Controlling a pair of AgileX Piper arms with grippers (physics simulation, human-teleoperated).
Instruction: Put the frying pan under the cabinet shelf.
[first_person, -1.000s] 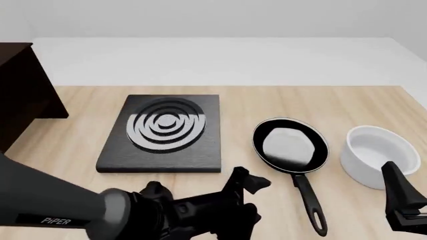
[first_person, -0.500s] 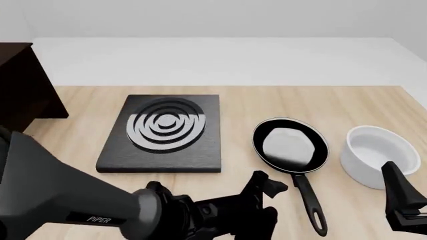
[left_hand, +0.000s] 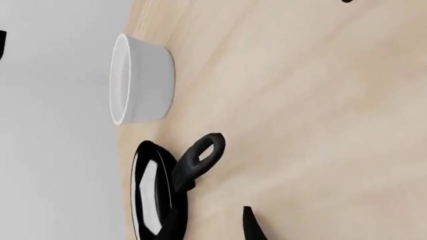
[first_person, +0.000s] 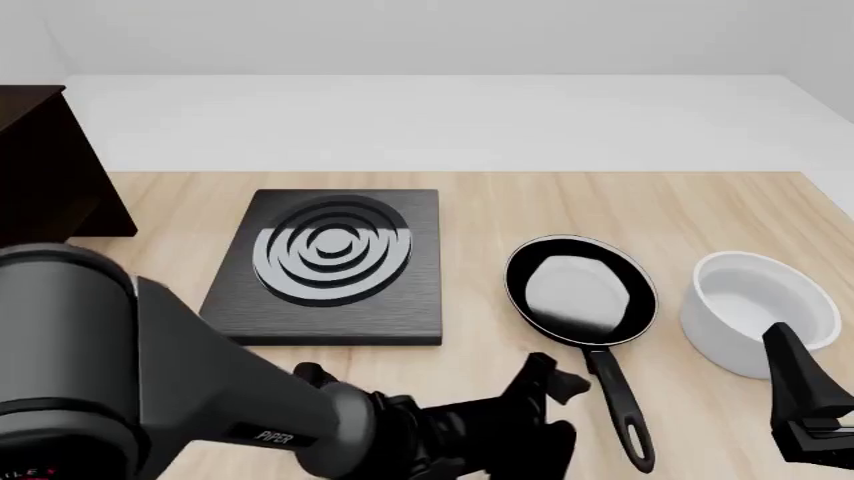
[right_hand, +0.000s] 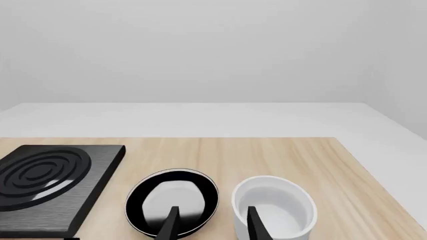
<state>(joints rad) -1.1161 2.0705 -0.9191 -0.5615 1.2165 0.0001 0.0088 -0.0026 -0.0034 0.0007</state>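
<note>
Frying pan (first_person: 581, 290) flat on the wooden table (first_person: 534, 215), right of centre in the front view, and nothing has hold of it. Nearest the camera, the left arm (first_person: 174, 390) sweeps in low across the near edge, its left gripper (first_person: 541, 400) just short of the pan's long black handle (first_person: 617, 400), apart from it; the fingers are bunched in dark shapes, so whether they are spread or closed, cannot tell. Over at the near right corner sits the right gripper (first_person: 807, 400), and its wrist view shows the two fingertips (right_hand: 170, 222) parted with clear space between them, holding nothing. Looking along the left wrist, the handle's loop end (left_hand: 208, 147) lies bare on the wood, with the pan's glossy inside catching a pale reflection beyond it. Just right of the pan stands the white round bowl (first_person: 758, 310), near but not touching. Left of the pan lies the black square plate (first_person: 331, 265) with its grey concentric rings, a strip of bare table between them. Farthest off, at the far left edge of the front view, the dark cabinet shelf (first_person: 47, 175) stands well apart from the pan, only part of it in frame.
</note>
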